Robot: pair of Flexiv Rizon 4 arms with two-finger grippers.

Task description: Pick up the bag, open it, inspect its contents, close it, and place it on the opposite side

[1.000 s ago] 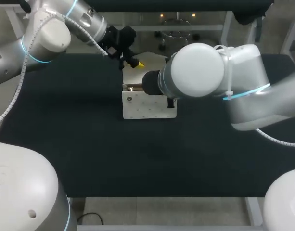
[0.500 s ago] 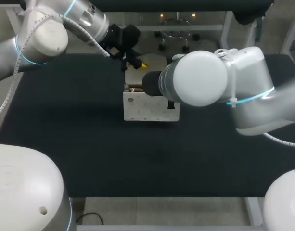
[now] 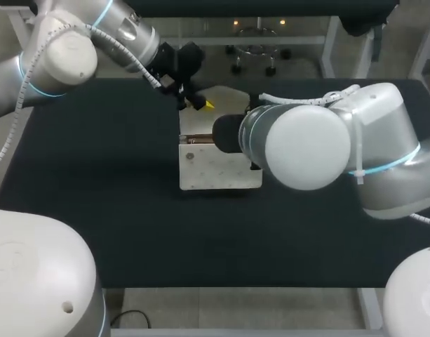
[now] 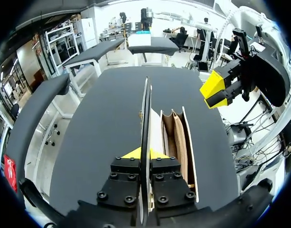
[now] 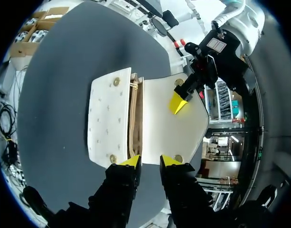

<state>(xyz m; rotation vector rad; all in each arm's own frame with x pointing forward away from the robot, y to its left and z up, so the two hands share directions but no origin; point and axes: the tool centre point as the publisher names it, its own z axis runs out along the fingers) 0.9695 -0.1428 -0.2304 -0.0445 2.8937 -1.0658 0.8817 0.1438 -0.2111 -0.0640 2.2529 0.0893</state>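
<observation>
The left gripper (image 4: 138,154) is clamped on the rounded white flap (image 4: 145,114) of the white box-shaped bag (image 3: 218,168), both yellow tips pinching the thin panel from either side and holding it back from the mouth. The right gripper (image 5: 151,161) hangs over the bag's end with its fingers apart and nothing between them. Its wrist camera looks straight down into the tan-lined compartments (image 5: 134,118).

The bag is held up over the black cloth-covered worktop (image 3: 95,196), midway between the left and right edges, in the half towards the far edge.

This looks like the inspection step: the bag is open and its inside is on show. Closing comes next. That likely calls for the right gripper to clear away, then the left to swing the flap down over the mouth until the clasps meet.
</observation>
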